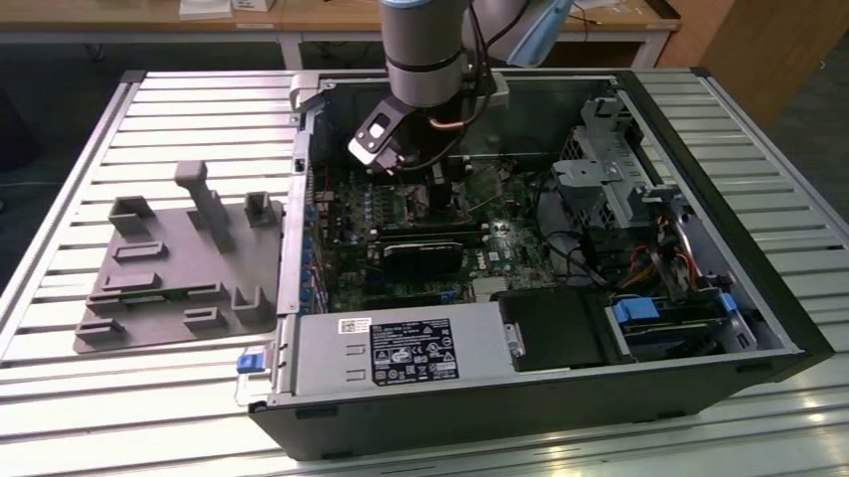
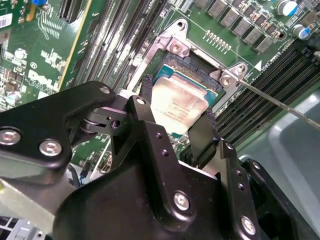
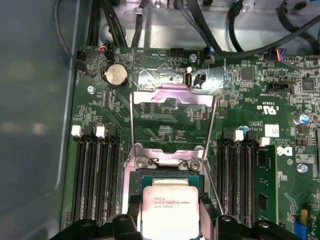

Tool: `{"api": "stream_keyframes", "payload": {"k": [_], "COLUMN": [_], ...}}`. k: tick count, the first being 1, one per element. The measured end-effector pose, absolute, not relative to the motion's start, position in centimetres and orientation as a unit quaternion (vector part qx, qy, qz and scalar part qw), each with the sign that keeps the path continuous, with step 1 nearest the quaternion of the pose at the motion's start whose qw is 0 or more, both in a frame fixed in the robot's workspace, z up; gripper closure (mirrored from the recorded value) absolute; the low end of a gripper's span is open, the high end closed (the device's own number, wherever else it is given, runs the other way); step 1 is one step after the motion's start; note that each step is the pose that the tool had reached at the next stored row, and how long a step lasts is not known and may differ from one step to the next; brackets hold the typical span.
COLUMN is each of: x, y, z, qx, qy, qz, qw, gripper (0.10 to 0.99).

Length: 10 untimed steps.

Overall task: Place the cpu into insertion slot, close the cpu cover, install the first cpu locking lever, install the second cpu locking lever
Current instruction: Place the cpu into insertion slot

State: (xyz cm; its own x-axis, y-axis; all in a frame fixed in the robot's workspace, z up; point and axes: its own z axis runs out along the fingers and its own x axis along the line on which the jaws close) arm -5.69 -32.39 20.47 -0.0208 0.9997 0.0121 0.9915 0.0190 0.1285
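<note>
The tool (image 2: 175, 120) is gripping the cpu (image 2: 179, 102) by two opposite edges, closed only to the chip's width. It is holding the chip just over the insertion slot (image 2: 196, 69), well in from the motherboard's (image 3: 250, 95) edges; whether they touch cannot be told. The cpu cover (image 3: 172, 93) is standing open beyond the slot. Seating well probably means keeping the chip level and square to the silver rim. The open computer case (image 1: 531, 407) is housing the board on the counter (image 1: 159, 119).

Workshop setting
Pale grey slatted metal table (image 1: 80, 179); light wooden workbench (image 1: 332, 18) behind it, dark floor (image 1: 54, 99) between.
</note>
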Motion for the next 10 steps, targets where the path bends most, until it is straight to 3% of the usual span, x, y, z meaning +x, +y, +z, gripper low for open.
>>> {"api": "stream_keyframes", "payload": {"k": [10], "x": [-5.87], "y": [-32.10], "z": [19.64], "qx": [0.708], "qy": [0.703], "qz": [0.050], "qw": [0.041], "gripper": [0.545]}}
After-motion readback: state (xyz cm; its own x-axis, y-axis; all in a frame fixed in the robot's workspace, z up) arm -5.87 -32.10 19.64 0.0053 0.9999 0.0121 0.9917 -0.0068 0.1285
